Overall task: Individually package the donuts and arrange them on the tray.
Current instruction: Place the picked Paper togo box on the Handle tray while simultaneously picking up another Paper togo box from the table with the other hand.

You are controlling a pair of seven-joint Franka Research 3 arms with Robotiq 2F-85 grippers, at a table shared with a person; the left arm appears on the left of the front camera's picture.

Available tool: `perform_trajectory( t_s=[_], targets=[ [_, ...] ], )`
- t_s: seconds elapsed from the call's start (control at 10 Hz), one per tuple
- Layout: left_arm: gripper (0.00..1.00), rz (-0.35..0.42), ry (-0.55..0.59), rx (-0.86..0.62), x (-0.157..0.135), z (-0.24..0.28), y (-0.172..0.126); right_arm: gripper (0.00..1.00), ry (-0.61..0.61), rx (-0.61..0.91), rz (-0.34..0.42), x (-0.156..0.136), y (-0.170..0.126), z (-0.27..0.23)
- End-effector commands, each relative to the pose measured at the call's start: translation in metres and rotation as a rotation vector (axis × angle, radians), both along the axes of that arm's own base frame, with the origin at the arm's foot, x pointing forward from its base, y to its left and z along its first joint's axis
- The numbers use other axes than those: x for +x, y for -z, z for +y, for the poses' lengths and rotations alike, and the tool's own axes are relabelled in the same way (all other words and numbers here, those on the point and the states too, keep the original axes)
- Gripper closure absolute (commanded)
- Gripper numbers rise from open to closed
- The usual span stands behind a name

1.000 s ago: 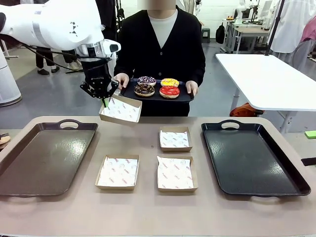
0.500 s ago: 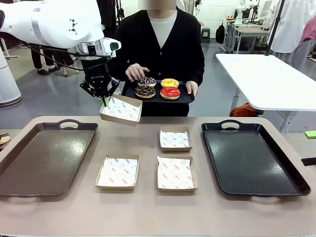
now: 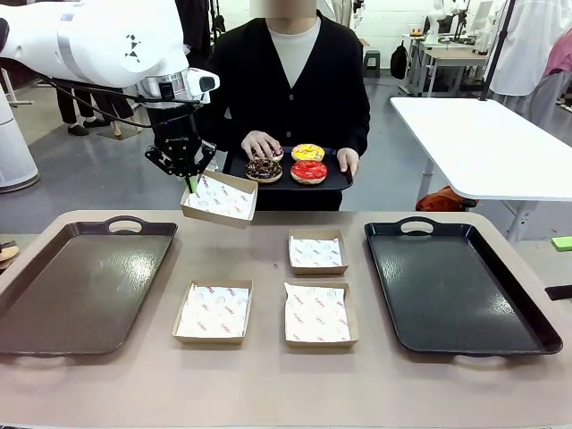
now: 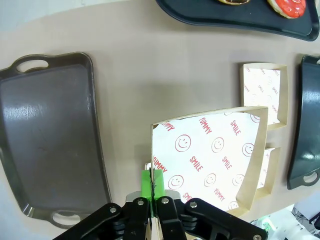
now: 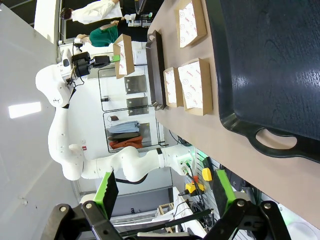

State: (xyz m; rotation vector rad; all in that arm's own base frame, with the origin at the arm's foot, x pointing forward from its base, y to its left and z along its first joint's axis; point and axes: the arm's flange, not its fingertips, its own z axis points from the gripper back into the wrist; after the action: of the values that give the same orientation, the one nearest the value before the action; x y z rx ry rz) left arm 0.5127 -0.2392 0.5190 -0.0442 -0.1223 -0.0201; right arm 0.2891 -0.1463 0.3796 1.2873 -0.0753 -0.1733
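My left gripper is shut on the rim of a paper-lined cardboard box and holds it tilted in the air above the table's far edge. In the left wrist view the gripper pinches the wall of the box. Behind it a person holds a small black tray with the donuts: red, yellow, chocolate with sprinkles. The person's hand covers the drizzled donut at the back left. My right gripper is open and holds nothing, beside the black tray.
A brown tray lies at the table's left and a black tray at its right. Between them sit three lined boxes. A white table stands at the back right.
The person's hand left the small tray's edge and came down on the back-left donut. My left gripper and the held box have stayed in place.
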Motion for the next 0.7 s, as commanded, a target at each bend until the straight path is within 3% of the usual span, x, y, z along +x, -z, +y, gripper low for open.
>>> perform_trajectory(
  t_s=[0.0, 0.6],
  targets=[
    [1.0, -0.004, 0.004, 0.0, 0.0003, 0.0025, -0.002, 0.0, -0.002, 0.006, -0.004, -0.0002, -0.0002, 0.0001],
    [1.0, -0.004, 0.004, 0.0, 0.0003, 0.0025, -0.002, 0.0, -0.002, 0.006, -0.004, -0.0002, -0.0002, 0.0001]
  ],
)
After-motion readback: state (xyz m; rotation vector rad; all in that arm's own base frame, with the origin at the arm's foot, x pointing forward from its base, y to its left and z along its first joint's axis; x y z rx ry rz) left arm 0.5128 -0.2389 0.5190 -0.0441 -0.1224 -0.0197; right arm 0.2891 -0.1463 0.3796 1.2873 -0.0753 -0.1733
